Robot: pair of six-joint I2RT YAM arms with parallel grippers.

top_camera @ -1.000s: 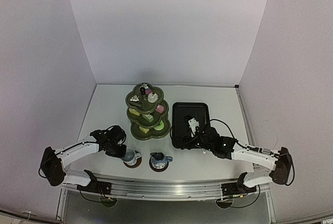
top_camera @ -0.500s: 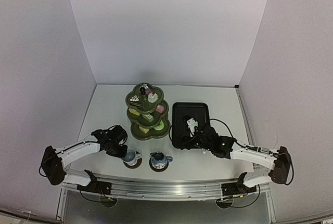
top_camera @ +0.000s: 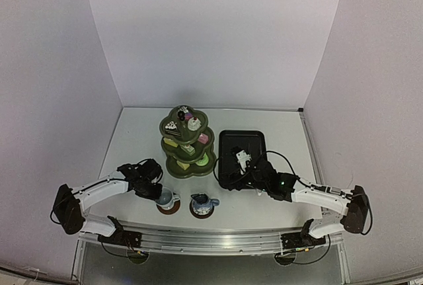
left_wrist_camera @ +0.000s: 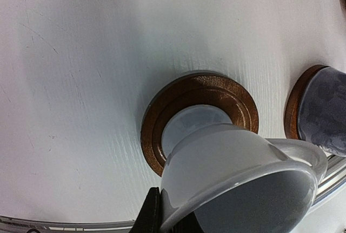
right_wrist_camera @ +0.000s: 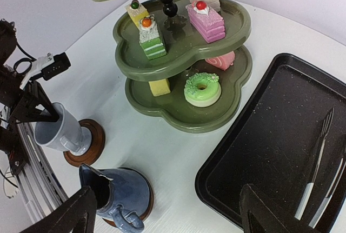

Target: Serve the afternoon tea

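The white mug stands on a brown coaster. My left gripper is shut on its near rim, one finger outside the wall. Beside it the dark-blue pot sits on a second coaster. The olive-green stand carries small cakes: a green doughnut and a yellow piece low down, a pink slice and a green layered slice on the middle tier. My right gripper hangs open above the table between pot and tray, holding nothing.
The black tray lies right of the stand with a fork and another piece of cutlery in it. The table's front rail runs just in front of the mug and pot. White walls enclose the back and both sides.
My right arm has edged slightly left along the tray's near edge. The left gripper stays shut on the mug, which has not moved.
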